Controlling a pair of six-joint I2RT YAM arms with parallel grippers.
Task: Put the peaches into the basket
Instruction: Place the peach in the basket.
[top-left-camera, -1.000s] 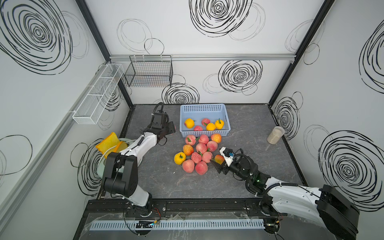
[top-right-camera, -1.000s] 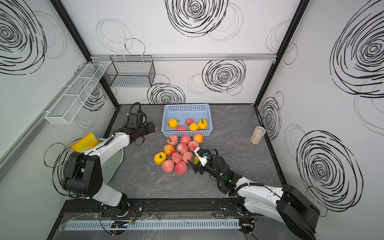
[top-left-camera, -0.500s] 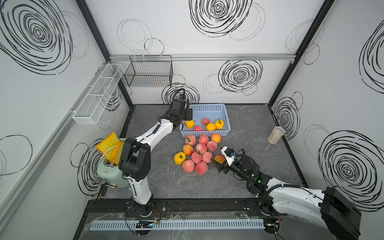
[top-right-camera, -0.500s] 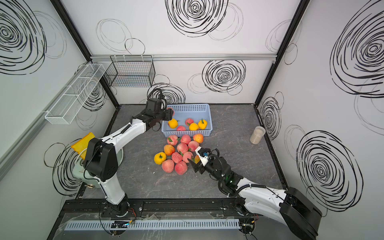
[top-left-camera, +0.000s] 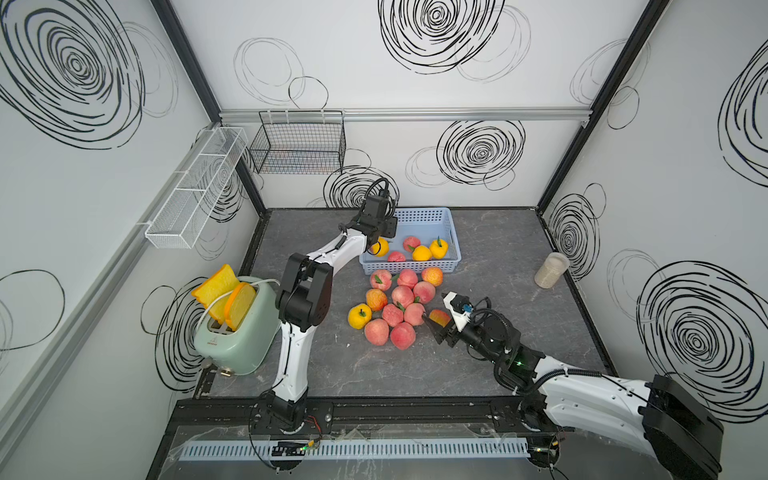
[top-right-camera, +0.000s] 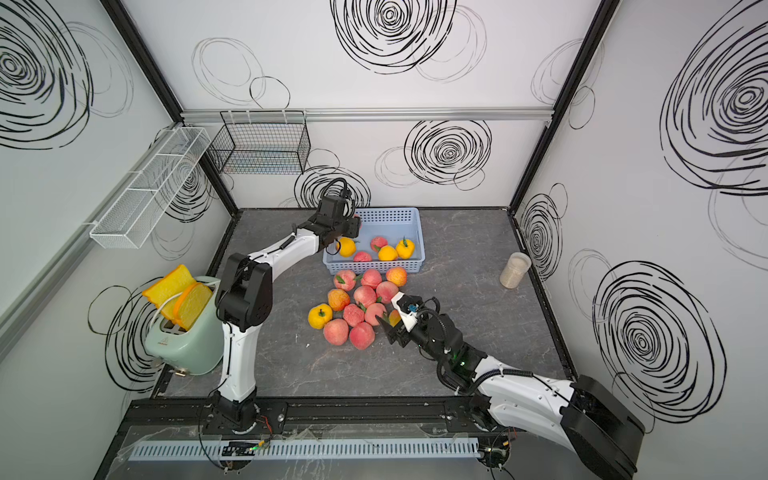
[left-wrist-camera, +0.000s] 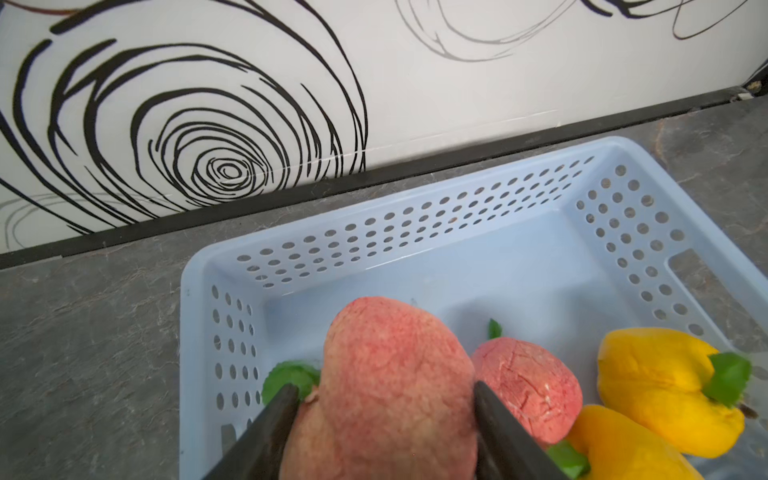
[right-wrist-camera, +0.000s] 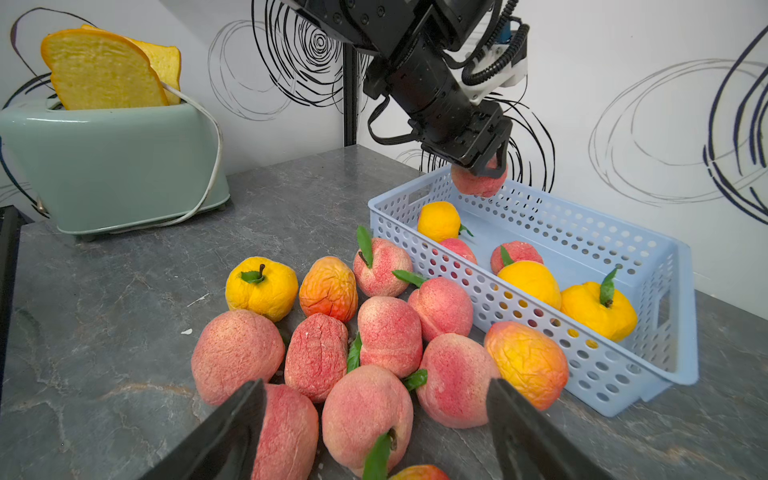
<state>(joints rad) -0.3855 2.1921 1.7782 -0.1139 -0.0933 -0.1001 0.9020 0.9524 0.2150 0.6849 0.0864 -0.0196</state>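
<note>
Peaches (top-left-camera: 402, 296) lay mostly in a tight pile on the tabletop (top-left-camera: 498, 353), straight ahead of the right pincer (right-wrist-camera: 374, 392). Five more sat in the basket (top-left-camera: 419, 216), below and just beyond the left pincer (left-wrist-camera: 384, 388). They looked like light toy fruit. The skin was wrinkled and matt, and the pink peach (right-wrist-camera: 478, 185) in the left pincer seemed squeezed slightly out of round. I judged them soft, springy and not slippery, with nothing to break. The best hold seemed to be across the fat middle, clear of leaf and stalk, which would give no purchase. A hard pinch near one end might squirt the fruit out.

The left pincer was closed on that pink peach, one finger on each flank. It held the fruit in the air above the end of the basket nearest its own arm, over bare basket floor and beside another pink one and two yellow ones. The fruit was not yet released.

The right pincer stood wide and low over the tabletop, clamping nothing. A small orange-red peach (top-left-camera: 439, 318) lay between its fingers, deep toward the palm. One finger ran close along a pink peach at the pile's edge, though I could not tell whether they touched. From this pincer the basket lay beyond the pile.
</note>
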